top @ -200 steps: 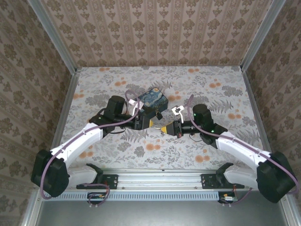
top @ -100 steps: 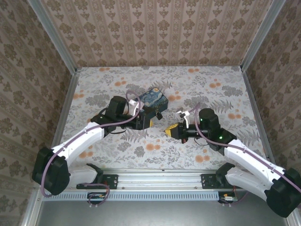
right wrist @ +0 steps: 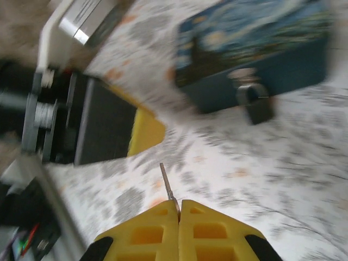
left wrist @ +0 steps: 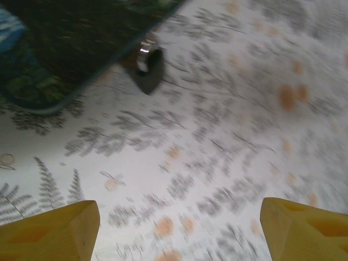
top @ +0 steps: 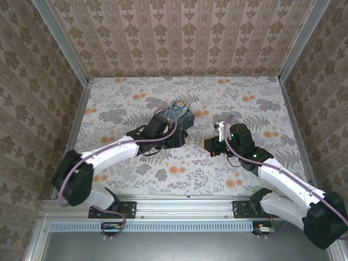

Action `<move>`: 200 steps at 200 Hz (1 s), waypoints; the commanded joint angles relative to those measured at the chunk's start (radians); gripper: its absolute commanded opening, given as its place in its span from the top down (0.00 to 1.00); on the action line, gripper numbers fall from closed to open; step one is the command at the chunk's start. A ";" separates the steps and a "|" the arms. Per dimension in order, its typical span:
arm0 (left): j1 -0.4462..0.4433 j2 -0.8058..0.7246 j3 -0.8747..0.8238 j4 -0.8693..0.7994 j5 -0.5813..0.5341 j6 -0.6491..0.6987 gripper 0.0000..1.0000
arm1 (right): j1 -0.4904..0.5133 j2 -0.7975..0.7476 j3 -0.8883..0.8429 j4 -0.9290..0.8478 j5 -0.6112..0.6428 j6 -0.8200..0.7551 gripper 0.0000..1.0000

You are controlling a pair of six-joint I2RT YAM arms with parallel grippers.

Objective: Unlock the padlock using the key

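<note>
The right pincer (right wrist: 178,205) is pinched tight on the key (right wrist: 168,184), a thin sliver poking out from between its yellow pads and aimed roughly toward the padlock (right wrist: 254,103); that lock is a small dark lump with a silvery loop, hanging off the front edge of the blue box (top: 180,111) near the middle of the table (top: 261,103); the left pincer (left wrist: 179,215) stands wide apart with nothing in it, low over the flowered top and just beside the lock, not touching it as far as I can see; from above, the right one sits a little way off to the box's right, clear of both; to my eye the lock looks hard and light, and since it dangles from its loop it will likely swing away when the key pushes on it; I'd take it across its flat sides with the left pincer, leaving the bottom free, though I can't make out the keyhole from here; the key looks stiff but smooth and tiny, so it could twist or slip in the pads if pushed in crooked.
</note>
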 commanded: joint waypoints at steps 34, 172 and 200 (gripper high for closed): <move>-0.099 0.332 0.289 0.003 -0.410 -0.252 0.21 | -0.166 0.032 0.067 -0.063 0.234 0.170 1.00; -0.155 0.664 0.635 -0.365 -0.611 -0.601 0.29 | -0.301 0.142 0.066 0.006 0.057 0.197 1.00; -0.143 0.681 0.645 -0.341 -0.600 -0.604 0.32 | -0.301 0.141 0.062 0.000 0.039 0.179 1.00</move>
